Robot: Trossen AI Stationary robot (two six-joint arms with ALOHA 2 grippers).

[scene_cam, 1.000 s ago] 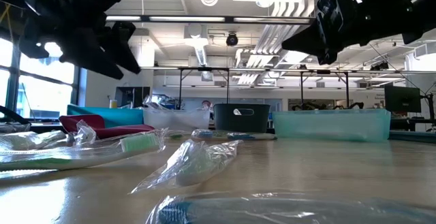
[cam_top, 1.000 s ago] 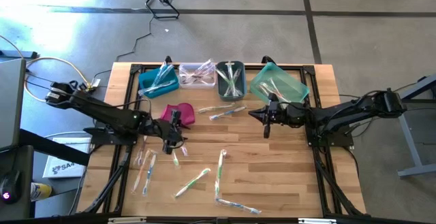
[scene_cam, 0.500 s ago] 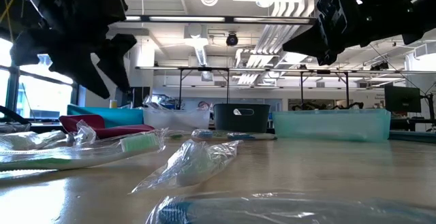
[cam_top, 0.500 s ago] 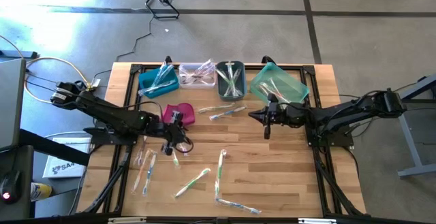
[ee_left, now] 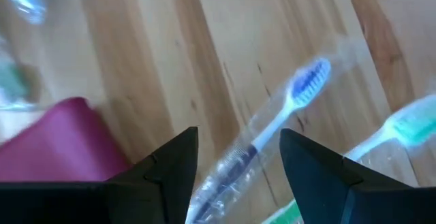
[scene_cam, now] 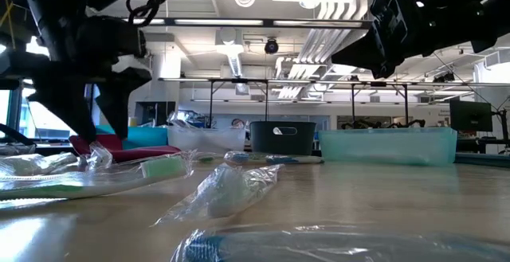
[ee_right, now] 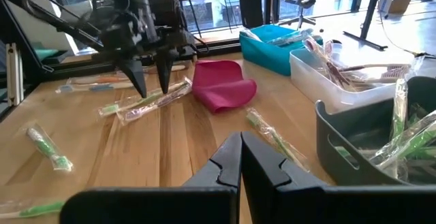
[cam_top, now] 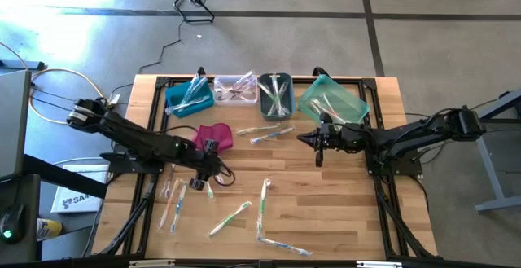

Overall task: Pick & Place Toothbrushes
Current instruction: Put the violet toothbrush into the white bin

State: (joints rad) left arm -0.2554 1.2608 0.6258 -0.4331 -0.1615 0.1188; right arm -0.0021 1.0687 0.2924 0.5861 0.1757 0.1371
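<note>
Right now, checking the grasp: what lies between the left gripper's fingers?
A wrapped blue-bristled toothbrush lies between the open left gripper's fingers, per the left wrist view.

no readable text, labels or numbers anywhere, print on the floor-side box (cam_top: 72, 199) too small to read

Bins I see at the far edge: blue bin (cam_top: 189, 98), clear bin (cam_top: 235, 90), grey bin (cam_top: 275, 95), teal bin (cam_top: 333, 101).
Pouch I see: magenta pouch (cam_top: 214, 135), just in front of the blue bin.
Surface: wooden table (cam_top: 326, 211).
</note>
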